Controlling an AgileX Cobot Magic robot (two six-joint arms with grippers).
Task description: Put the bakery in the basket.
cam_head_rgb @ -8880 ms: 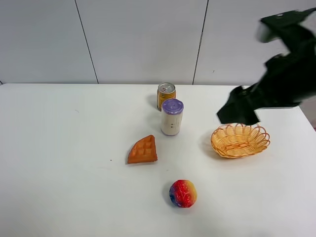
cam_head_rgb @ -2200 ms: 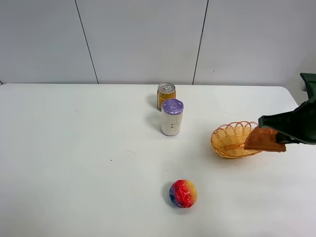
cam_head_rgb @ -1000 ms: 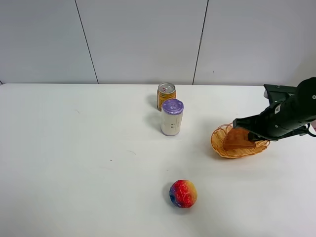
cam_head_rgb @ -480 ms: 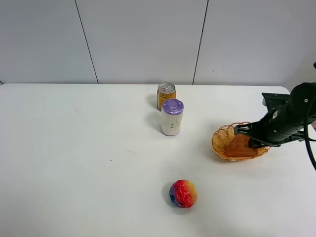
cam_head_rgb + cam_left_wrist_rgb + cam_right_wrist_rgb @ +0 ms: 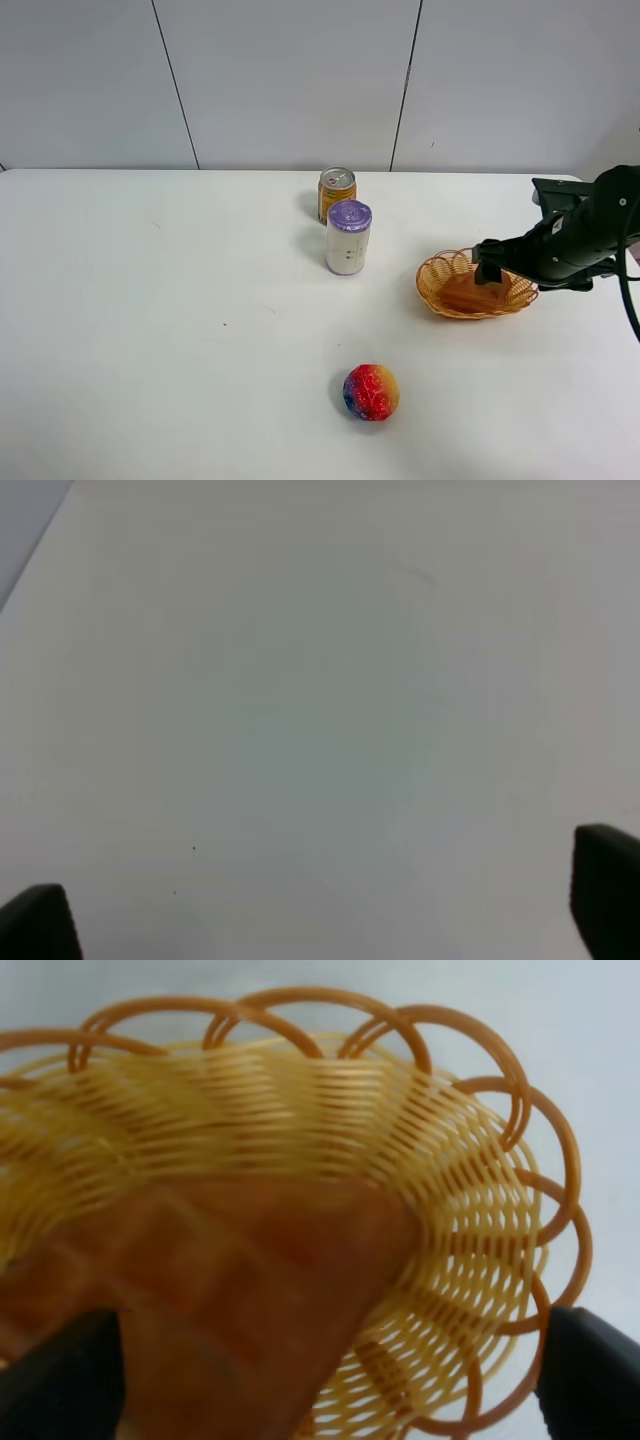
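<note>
Inside basket (image 5: pixel 432 285): bakery (image 5: pixel 470 293), now released, lying flat. Right gripper (image 5: pixel 490 267) jaws spread, empty, above it. Left gripper (image 5: pixel 320 920) jaws apart, idle. Placement apparently complete.

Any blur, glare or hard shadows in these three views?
Exterior high: sharp and evenly lit, with soft shadows beside the cans and ball. Left wrist: a flat, featureless table with a faint tint. Right wrist: the waffle is soft and out of focus; the basket weave is crisper.
</note>
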